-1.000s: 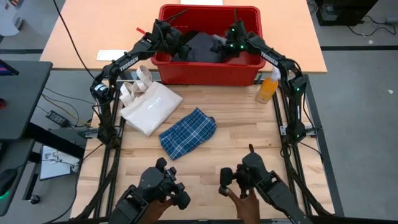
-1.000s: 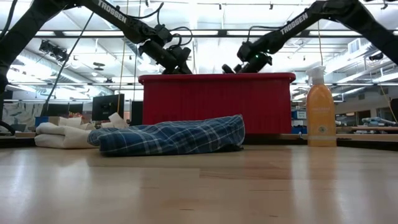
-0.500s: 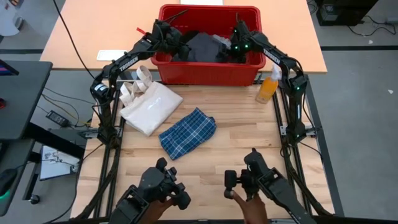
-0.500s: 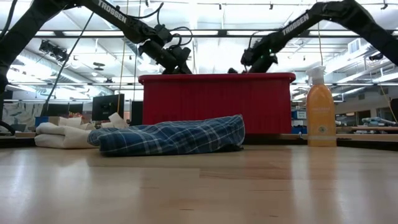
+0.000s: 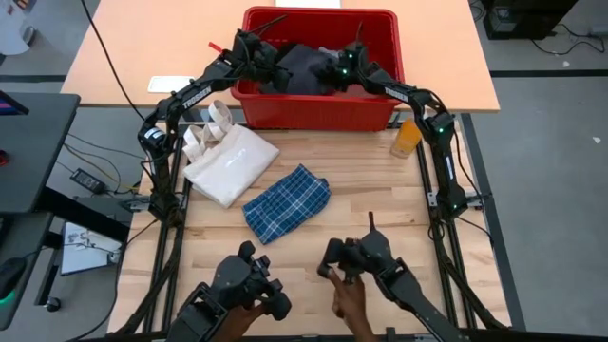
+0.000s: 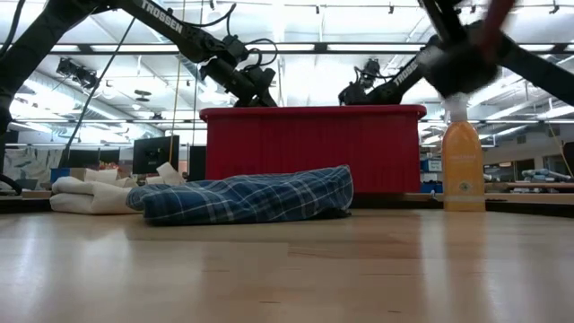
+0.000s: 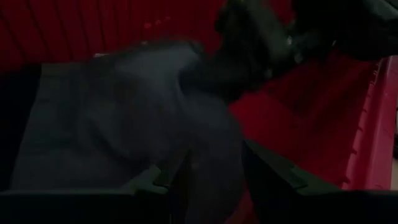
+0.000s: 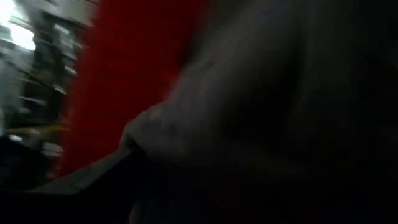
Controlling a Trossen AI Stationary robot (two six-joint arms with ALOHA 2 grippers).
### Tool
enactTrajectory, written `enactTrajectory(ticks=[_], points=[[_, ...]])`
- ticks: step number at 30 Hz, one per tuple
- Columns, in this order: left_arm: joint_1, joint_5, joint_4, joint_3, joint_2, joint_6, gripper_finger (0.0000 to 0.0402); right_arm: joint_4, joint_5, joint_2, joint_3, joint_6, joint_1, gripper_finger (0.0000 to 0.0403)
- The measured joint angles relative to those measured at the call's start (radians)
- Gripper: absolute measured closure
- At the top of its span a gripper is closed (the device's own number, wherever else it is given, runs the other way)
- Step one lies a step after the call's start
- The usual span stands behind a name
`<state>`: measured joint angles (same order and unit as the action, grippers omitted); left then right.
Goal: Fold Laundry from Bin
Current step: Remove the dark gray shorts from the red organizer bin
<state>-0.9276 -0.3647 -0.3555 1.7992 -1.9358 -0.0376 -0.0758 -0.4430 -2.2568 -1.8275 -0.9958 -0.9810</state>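
The red bin (image 5: 318,116) stands at the table's far edge with dark laundry in it. A dark grey garment (image 5: 306,66) lies heaped in the bin's middle. My left gripper (image 5: 269,68) reaches over the bin's left part and is shut on that garment (image 7: 124,118). From the right, my right gripper (image 5: 332,74) reaches in, open, close against the same grey cloth (image 8: 236,81). A folded blue-and-white plaid shirt (image 5: 287,202) lies flat on the table's middle. My left gripper holds a fold of the dark grey garment (image 7: 202,165) between its two fingers (image 7: 152,180). It comes in slanting downward from the bin's left side. The rest of the garment lies on the heap in the bin. Whether my right gripper touches the cloth, I cannot tell.
A cream tote bag (image 5: 228,161) lies left of the plaid shirt. An orange spray bottle (image 5: 408,138) stands by the bin's right front corner. A person's hands (image 5: 350,296) work two control arms at the near edge. Bare wood lies right of the shirt.
My right gripper has sunk from above the bin's right part down into the bin and gone toward the table's left, up to the dark grey garment, rolling as it went. Its arm now crosses the low view in front of the spray bottle.
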Motion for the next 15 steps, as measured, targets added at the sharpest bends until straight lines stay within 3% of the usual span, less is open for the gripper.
enactTrajectory(ticks=[5,11,15], points=[[0.000,0.000,-0.014,0.000,0.000,0.000,0.0257,-0.202,-0.042,0.004,-0.003,-0.071,-0.003,0.0007],[0.027,0.009,-0.015,0.000,-0.001,-0.001,0.0257,-0.202,-0.079,0.001,-0.003,-0.102,0.003,0.0007],[0.069,0.106,-0.025,0.000,-0.020,-0.005,0.0254,-0.201,-0.083,0.001,-0.003,-0.099,0.016,0.0007]])
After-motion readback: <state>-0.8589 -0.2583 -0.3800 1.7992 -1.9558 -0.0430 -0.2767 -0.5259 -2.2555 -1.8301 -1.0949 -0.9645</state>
